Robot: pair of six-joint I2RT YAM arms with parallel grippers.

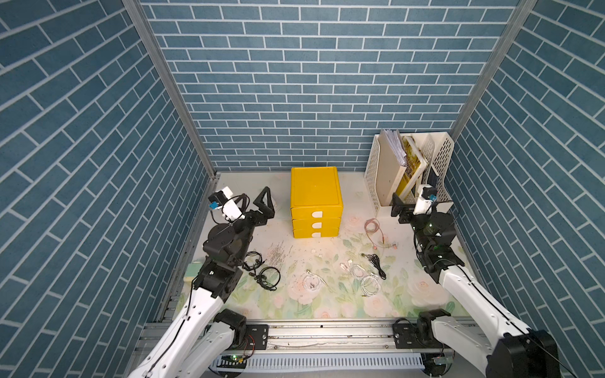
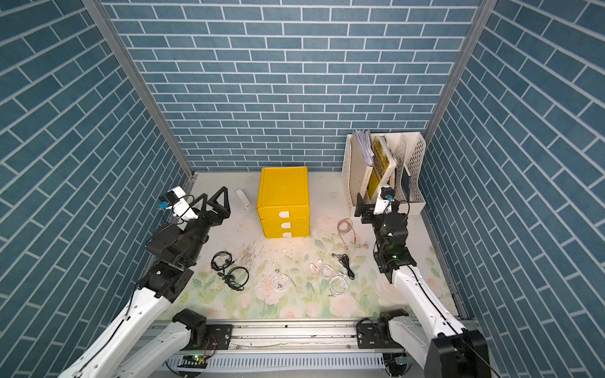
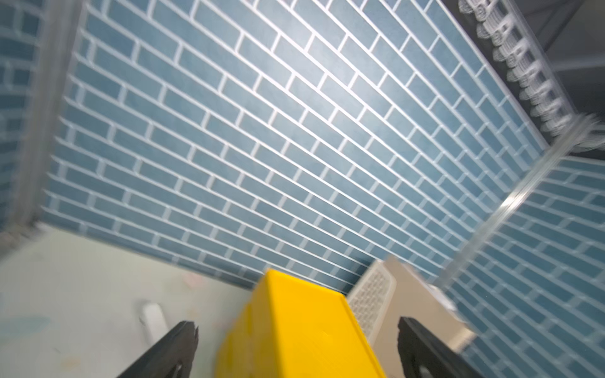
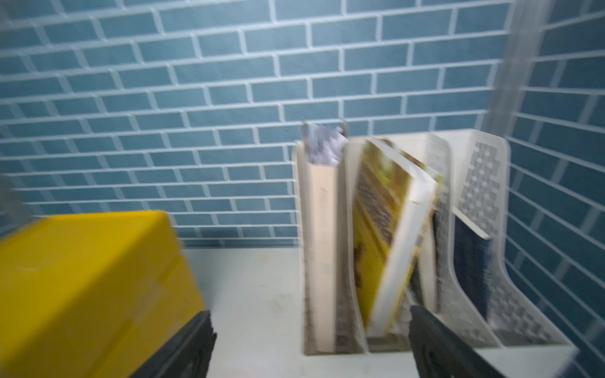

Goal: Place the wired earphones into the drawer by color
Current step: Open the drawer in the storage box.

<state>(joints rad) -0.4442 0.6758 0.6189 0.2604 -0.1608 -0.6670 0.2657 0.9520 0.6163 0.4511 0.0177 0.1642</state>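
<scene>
Floral-printed tabletop: wired earphones, black, white and pink coils, lie loose before the shut yellow plastic three-drawer cabinet. Left gripper and right gripper flank it, jaws spread, empty. Best pull a drawer open first; the white perforated file rack crowds the right side.

Yellow drawer unit at table rear, three tiers, all shut. Pink earphones loose to its right. White coils front centre. Black coils front left; lone black set beside the whites
</scene>
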